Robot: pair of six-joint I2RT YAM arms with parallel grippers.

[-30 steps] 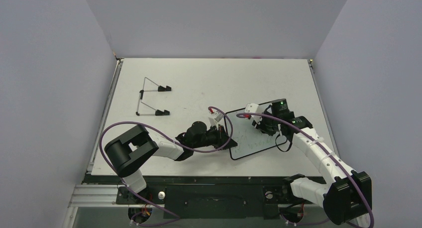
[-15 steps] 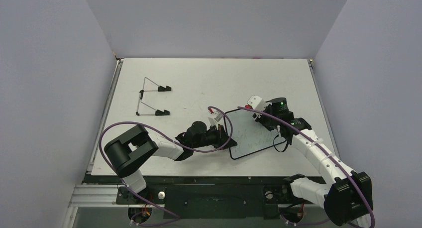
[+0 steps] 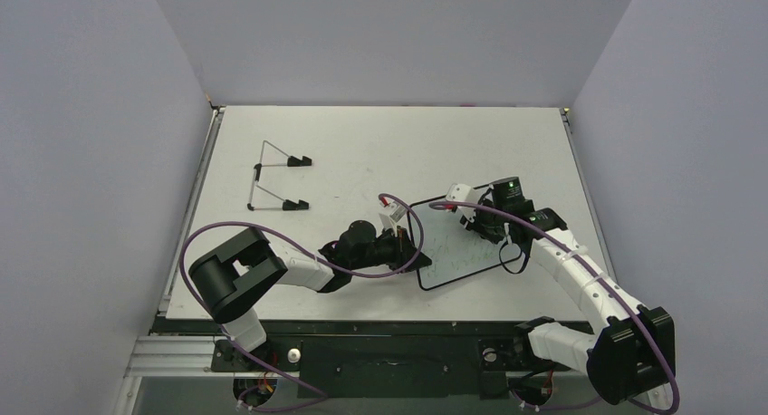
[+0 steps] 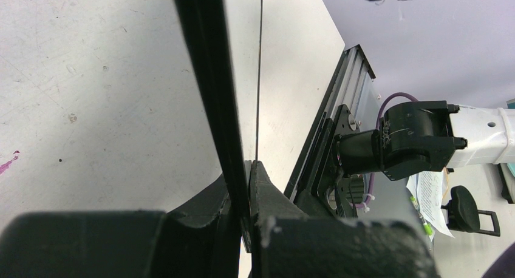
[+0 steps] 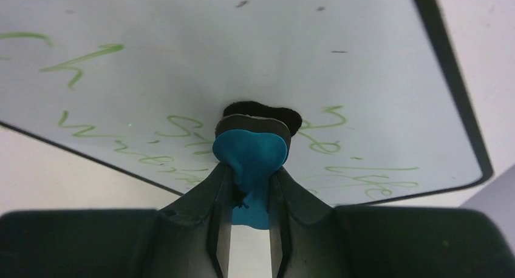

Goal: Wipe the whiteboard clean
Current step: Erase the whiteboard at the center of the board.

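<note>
Over the white desk [image 3: 362, 143], left claw [image 4: 242, 190] is clamping the whiteboard [image 3: 450, 252] by its rim; right claw [image 5: 250, 193] is pressing a gripped blue eraser [image 5: 249, 150] on its face.

**Finishes, as my jaws meet them**

The whiteboard [image 5: 243, 59] has a glossy white face, smooth enough to carry a soft sheen. The green marker ink lies thin and dull on it. Its narrow rim is smooth black, plastic by the look.

The eraser [image 5: 249, 150] pinched in my right gripper [image 5: 250, 172] is blue and soft-looking, foam or rubber. A fuzzy black felt layer on it meets the board.

My left gripper [image 4: 243, 181] has fingers [image 4: 197, 214] of matt black plastic, faintly grainy, with pale rough flecks at the edges.

The worktop [image 4: 91, 108] is matt off-white, scuffed and speckled, with a purple stain. A ridged rail [image 4: 358, 71] of dull grey metal runs along its near edge. Towards the far left corner, the stand [image 3: 257, 172] is thin bare wire with black feet.
</note>
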